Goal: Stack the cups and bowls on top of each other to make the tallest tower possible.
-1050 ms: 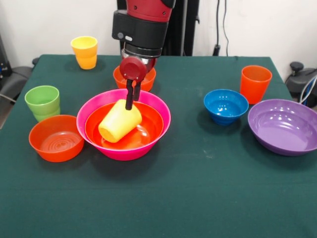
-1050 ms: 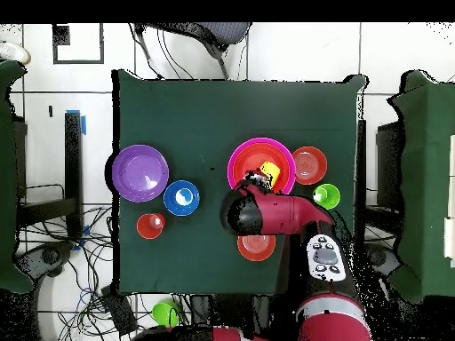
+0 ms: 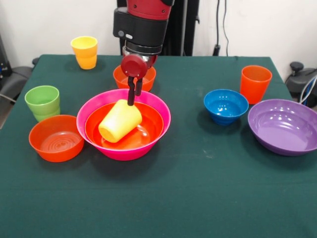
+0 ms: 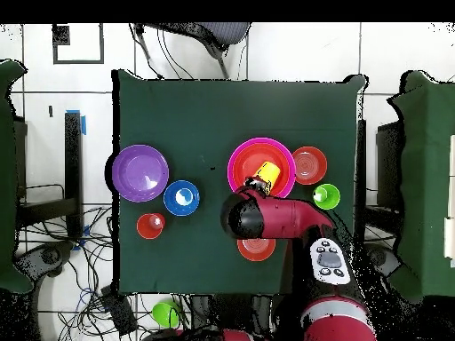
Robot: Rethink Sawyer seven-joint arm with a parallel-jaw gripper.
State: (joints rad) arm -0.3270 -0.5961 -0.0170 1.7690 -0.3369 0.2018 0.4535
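Two orange bowls (image 3: 56, 137) (image 3: 134, 77) flanking tower (image 3: 124, 124)

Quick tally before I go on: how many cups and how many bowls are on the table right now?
Cups: 4 – yellow cup at the back, green cup, orange cup, tilted yellow cup.
Bowls: 6 – pink, large orange inside it, two small orange, blue, purple.
Total: 10

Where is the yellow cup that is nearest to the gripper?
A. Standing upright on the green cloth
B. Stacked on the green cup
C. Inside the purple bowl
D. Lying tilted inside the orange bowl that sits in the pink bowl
D: the yellow cup leans on its side in the large orange bowl, which is nested in the pink bowl.
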